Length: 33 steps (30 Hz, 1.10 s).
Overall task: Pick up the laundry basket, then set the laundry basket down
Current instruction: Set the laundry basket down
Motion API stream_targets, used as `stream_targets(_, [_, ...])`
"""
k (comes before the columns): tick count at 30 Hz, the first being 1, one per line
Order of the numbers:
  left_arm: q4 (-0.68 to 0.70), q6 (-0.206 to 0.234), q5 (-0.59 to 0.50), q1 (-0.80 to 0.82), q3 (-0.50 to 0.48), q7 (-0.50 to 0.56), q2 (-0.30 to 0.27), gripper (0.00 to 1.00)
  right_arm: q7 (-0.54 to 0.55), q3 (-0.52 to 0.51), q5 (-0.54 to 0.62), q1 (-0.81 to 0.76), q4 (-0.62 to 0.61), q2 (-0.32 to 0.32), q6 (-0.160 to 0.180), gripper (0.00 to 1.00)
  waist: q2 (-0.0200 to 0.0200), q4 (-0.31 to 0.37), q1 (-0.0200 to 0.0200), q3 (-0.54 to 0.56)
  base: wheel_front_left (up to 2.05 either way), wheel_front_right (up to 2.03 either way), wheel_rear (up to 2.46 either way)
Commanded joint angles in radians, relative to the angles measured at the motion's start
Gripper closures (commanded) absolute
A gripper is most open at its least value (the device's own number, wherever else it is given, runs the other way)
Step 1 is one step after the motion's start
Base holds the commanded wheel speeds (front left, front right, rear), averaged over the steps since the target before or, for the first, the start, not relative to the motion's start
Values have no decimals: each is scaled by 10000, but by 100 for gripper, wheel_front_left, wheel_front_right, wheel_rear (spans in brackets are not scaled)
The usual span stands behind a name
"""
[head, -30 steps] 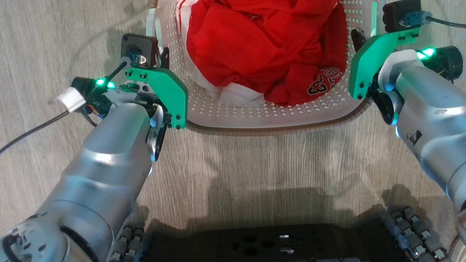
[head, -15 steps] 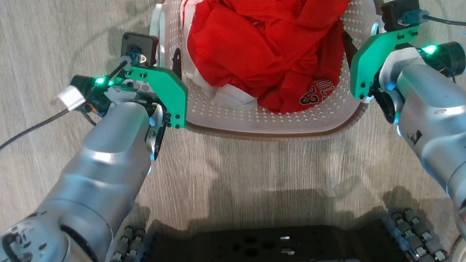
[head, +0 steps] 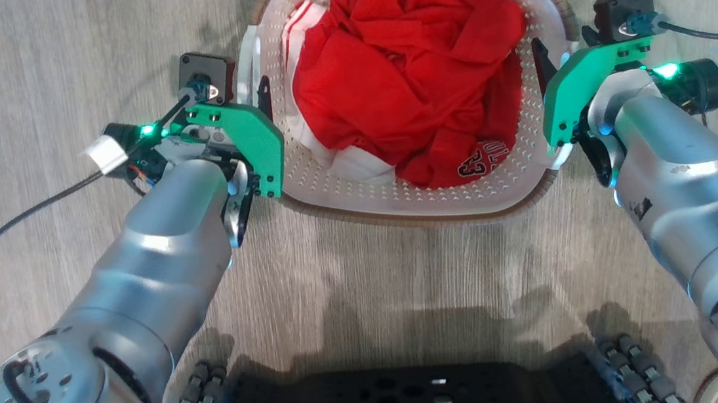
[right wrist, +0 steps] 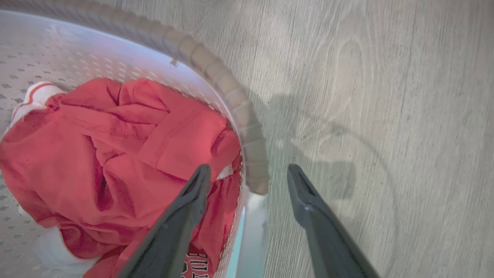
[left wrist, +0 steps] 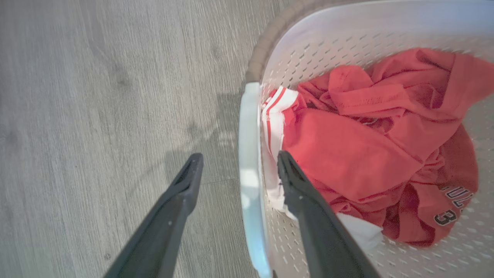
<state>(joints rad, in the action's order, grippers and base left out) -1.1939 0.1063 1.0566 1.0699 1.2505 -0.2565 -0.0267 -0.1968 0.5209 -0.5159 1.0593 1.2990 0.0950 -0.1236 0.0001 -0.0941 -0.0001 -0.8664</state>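
The laundry basket [head: 399,207] stands on the wood-look floor, white and perforated with a brown woven rim, and holds red and white clothing [head: 407,85]. My left gripper [head: 260,99] is open at the basket's left side. In the left wrist view this gripper [left wrist: 238,158] straddles the white side handle [left wrist: 249,154], one finger outside and one over the clothing [left wrist: 347,154]. My right gripper [head: 543,62] is open at the right side. In the right wrist view it [right wrist: 249,168] straddles the brown rim [right wrist: 251,154], with the basket wall [right wrist: 58,50] to the left.
A black cable [head: 5,222] runs back from my left gripper, above the floor. My dark wheeled base [head: 417,393] fills the bottom edge, just behind the basket. Bare grey floor [head: 23,62] shows between the basket and my base.
The head view has shifted. The basket now looks smaller and sits lower in the picture, with its far rim in view. Both grippers stay at the basket's sides.
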Motion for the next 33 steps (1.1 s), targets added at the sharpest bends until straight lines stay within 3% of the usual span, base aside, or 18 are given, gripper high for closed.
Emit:
stream_targets(1, [51, 110, -31, -111, -181, -46, -235, 0, -175, 4, 133, -527, -83, -279, -71, 0, -1, 19, 1, 144, 0, 0, 0])
stream_targets(12, [1985, 619, -2097, -884, -2774, -51, -683, 0, -641, -882, 876, -491, -371, -231, -71, 0, -1, 67, 1, 1482, 0, 0, 0])
stream_targets(24, [4726, 626, -5191, -3664, -6277, -52, -950, 0, -648, -3019, 2338, -2801, -3962, -288, -71, 0, -1, 194, 1, 3691, 0, 0, 0])
stream_targets(33, [7138, 327, -7265, -6275, -8472, -53, -816, 0, -648, -3571, 2917, -5118, -6624, -439, -71, 0, -1, 286, 1, 5385, 0, 0, 0])
